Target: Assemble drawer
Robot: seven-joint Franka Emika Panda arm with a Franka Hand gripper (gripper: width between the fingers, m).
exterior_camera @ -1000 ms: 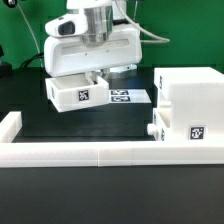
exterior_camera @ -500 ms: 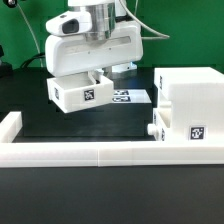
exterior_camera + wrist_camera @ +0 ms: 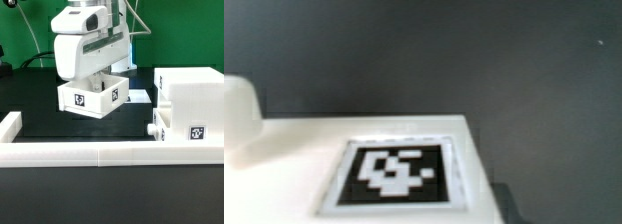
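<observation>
tray (image 3: 93, 97) hangs clamped beneath gripper (image 3: 97, 74).

A tray (image 3: 94, 98) hangs under the gripper (image 3: 95, 72) above the surface (image 3: 45, 128), near centre of the exterior view. The housing (image 3: 190, 105) stands at three o'clock from it, apart, a second tray (image 3: 158, 131) protruding from the housing's lower front. The marker board (image 3: 137, 96) lies flat behind, between tray and housing. The rim (image 3: 90, 152) runs along at six o'clock.
</observation>
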